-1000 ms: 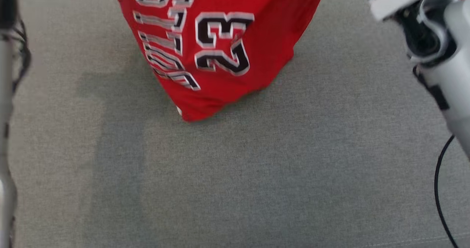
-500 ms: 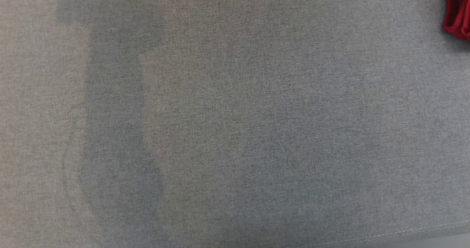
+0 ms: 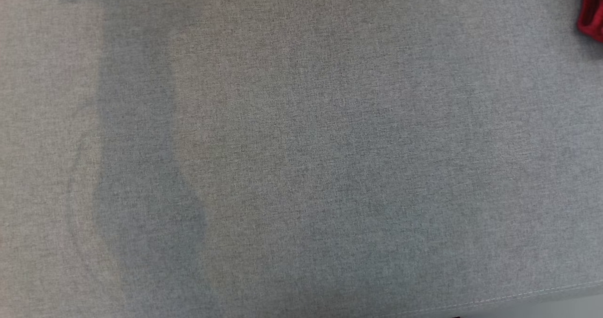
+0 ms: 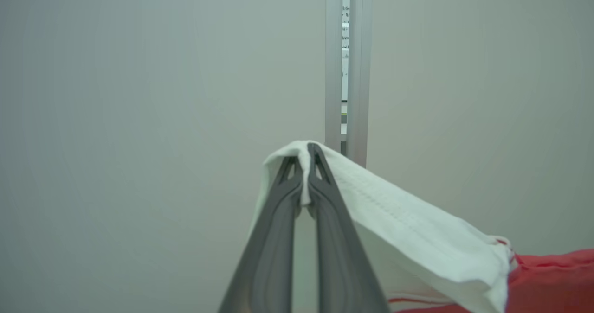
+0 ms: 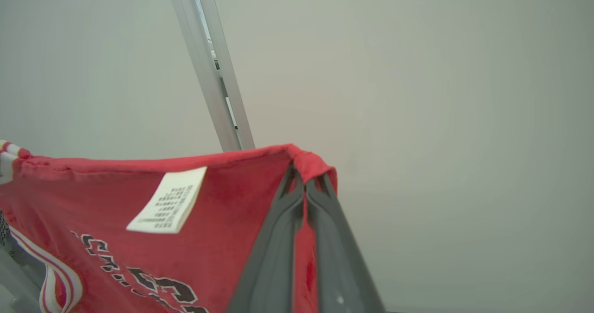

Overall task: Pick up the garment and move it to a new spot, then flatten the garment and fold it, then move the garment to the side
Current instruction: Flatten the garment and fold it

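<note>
The garment is a red jersey with white trim and black-and-white lettering. In the left wrist view my left gripper (image 4: 306, 153) is shut on a white band of the garment (image 4: 417, 239), which drapes down to the right into red cloth. In the right wrist view my right gripper (image 5: 305, 176) is shut on a red edge of the garment (image 5: 153, 239), which hangs stretched to the left with a white care label (image 5: 169, 201) showing. In the head view a small red corner of another garment (image 3: 592, 12) lies at the upper right edge.
A grey fabric surface (image 3: 301, 158) spreads below in the head view, its stitched front seam (image 3: 518, 297) near the bottom right. Both wrist views face a pale wall with a metal frame post (image 4: 348, 62) standing behind the held cloth.
The head view has cleared: the jersey, which hung at the top centre with the arms at both edges, is now lifted out of it. Both grips stay shut.
</note>
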You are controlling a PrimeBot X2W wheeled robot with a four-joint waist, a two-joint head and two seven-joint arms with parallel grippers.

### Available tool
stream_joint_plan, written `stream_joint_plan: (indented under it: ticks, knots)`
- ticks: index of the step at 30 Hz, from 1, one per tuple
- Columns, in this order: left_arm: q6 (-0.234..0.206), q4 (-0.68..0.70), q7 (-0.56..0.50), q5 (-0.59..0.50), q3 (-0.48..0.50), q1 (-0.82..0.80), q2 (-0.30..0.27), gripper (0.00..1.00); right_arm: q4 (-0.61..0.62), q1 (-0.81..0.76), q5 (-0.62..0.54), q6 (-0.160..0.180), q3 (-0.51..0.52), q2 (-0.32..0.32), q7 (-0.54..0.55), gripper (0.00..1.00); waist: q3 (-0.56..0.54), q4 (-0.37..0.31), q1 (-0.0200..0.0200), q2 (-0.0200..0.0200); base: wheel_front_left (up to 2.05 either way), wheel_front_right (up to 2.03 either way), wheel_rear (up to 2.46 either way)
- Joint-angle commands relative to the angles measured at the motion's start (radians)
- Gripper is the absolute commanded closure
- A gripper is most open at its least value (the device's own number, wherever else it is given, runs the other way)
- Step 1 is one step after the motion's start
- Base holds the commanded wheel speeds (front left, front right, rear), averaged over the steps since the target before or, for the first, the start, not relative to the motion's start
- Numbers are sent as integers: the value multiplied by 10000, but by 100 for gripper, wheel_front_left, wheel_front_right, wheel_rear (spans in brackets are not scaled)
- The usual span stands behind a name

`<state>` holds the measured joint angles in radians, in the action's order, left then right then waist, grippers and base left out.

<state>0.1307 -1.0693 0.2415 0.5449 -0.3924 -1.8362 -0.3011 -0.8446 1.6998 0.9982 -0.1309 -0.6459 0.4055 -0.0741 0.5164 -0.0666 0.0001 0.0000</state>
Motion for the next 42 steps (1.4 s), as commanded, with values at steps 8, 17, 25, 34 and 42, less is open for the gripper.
stream_joint_plan:
  ticks: [8,17,25,34,42]
  knots:
    - [-11,-274,159,318,-535,175,-31,100,-347,164,456,6,-673,208,-280,100,179,18,-1,0,0,0,0]
    - [-14,-24,250,651,-852,283,79,100,-297,-10,957,6,-1319,353,-753,100,-92,7,-1,0,0,0,0]
    - [-15,1523,235,1215,-358,2600,-416,100,839,-1438,1554,6,-2215,818,-1339,100,-747,-12,-1,0,0,0,0]
    - [-276,4172,237,1120,1044,7559,-631,100,2578,-4309,2288,6,-2996,1810,-1790,100,-1639,92,-1,0,0,0,0]
    - [-915,6803,236,858,2059,11866,-119,100,4129,-7072,2731,6,-3164,2594,-1904,100,-2259,255,-1,0,0,0,0]
